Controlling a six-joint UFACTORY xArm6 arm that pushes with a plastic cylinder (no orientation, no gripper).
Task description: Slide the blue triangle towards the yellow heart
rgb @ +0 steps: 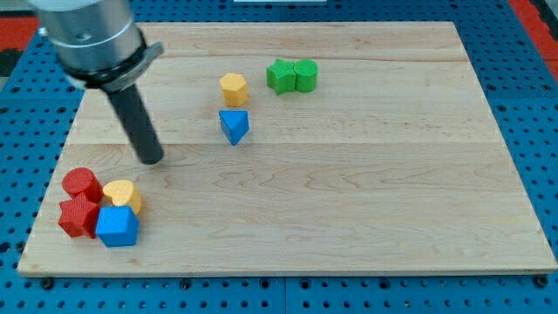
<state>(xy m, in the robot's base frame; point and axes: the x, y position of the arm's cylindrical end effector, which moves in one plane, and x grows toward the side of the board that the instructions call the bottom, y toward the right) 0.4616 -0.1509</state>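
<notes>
The blue triangle (234,126) lies on the wooden board, left of centre toward the view's top. The yellow heart (122,194) sits at the view's lower left, touching a blue cube (117,227). My tip (153,160) rests on the board between them, left of and below the triangle, above and right of the heart. It touches no block.
A yellow hexagon (233,88) sits just above the blue triangle. A green star (281,76) and a green cylinder (305,76) stand together at the view's top. A red cylinder (81,183) and a red star (78,215) sit left of the heart. The board's edge (261,272) runs along the view's bottom.
</notes>
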